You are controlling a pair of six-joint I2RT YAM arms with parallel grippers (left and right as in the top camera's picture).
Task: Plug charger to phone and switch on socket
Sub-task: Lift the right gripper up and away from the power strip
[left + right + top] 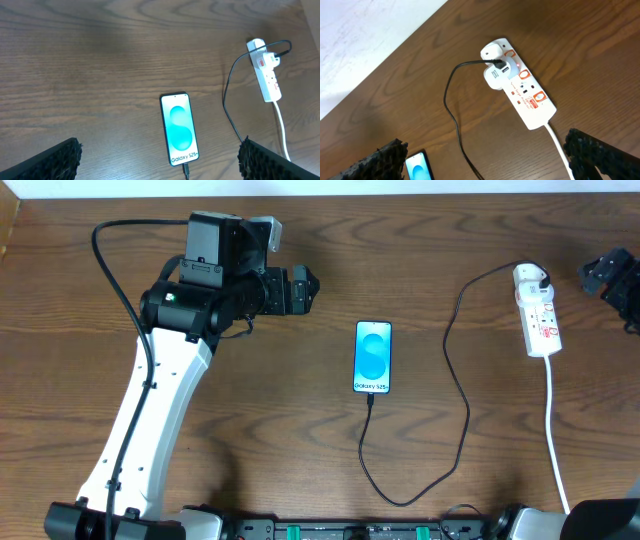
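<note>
The phone (373,357) lies face up in the middle of the table, its blue screen lit. The black charger (462,395) cable runs from the phone's bottom edge, loops toward the front and climbs to a white adapter in the socket (540,315) at the right. In the left wrist view the connector (186,170) sits in the phone (179,128). My left gripper (306,290) hovers open to the left of the phone, holding nothing. My right gripper (603,277) is open, just right of the socket (520,87), where a small red glow shows beside the adapter.
The socket's white cord (555,430) runs down to the front edge at the right. The left arm (150,410) crosses the left part of the table. A pale surface (365,35) borders the table's far edge.
</note>
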